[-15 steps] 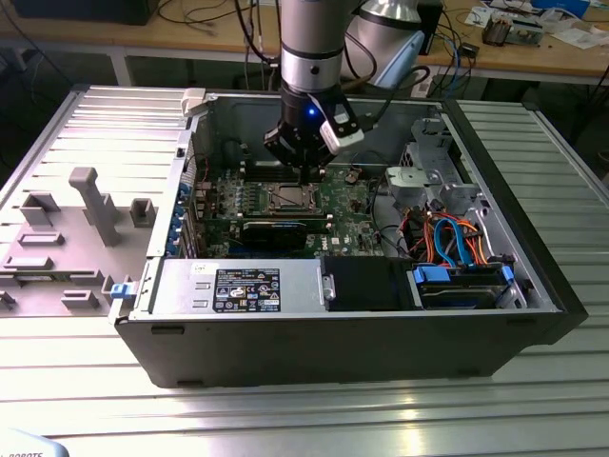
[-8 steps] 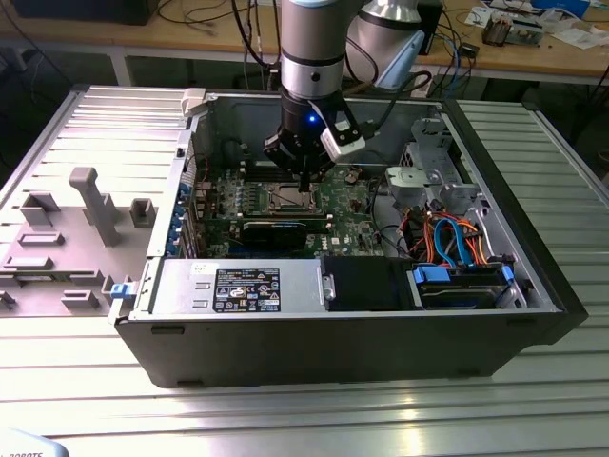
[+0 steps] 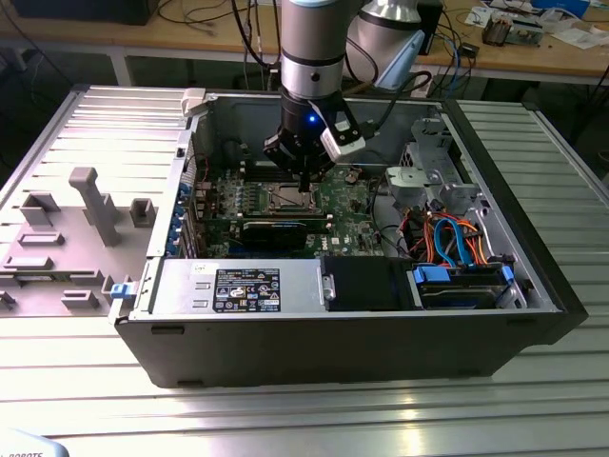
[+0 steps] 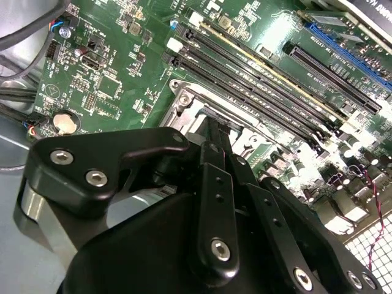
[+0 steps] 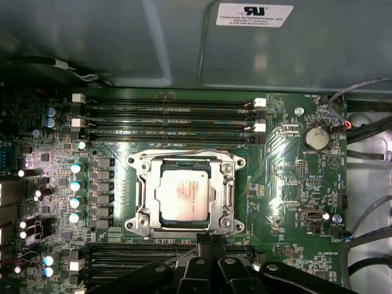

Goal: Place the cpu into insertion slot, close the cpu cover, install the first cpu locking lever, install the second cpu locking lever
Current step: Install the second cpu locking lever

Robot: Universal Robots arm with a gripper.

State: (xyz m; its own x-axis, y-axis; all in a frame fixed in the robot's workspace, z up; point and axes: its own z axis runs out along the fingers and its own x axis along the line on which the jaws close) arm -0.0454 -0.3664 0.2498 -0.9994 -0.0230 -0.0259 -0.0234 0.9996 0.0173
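Note:
In the first wrist view the cpu (image 5: 187, 193), a dull silver square, lies flat in the insertion slot (image 5: 136, 223) on the green board. The cpu cover (image 5: 186, 162), a silver frame with a square window, lies down around it. My gripper (image 5: 209, 237) stands at the socket's edge with its black fingers pressed together. A thin metal rod (image 5: 182, 255) runs off beside the fingertips; I cannot tell whether it is held. In the second wrist view the gripper (image 4: 215, 125) hangs over a corner of the slot (image 4: 182, 97). The exterior view has the gripper (image 3: 304, 183) low over the cpu (image 3: 288, 198).
Long black memory slots (image 5: 165, 116) run along both sides of the socket. A black graphics card (image 3: 276, 230) lies just in front of it in the exterior view. Case walls (image 3: 314, 328), a drive cage (image 3: 433, 171) and blue and orange cables (image 3: 457, 238) hem the board in.

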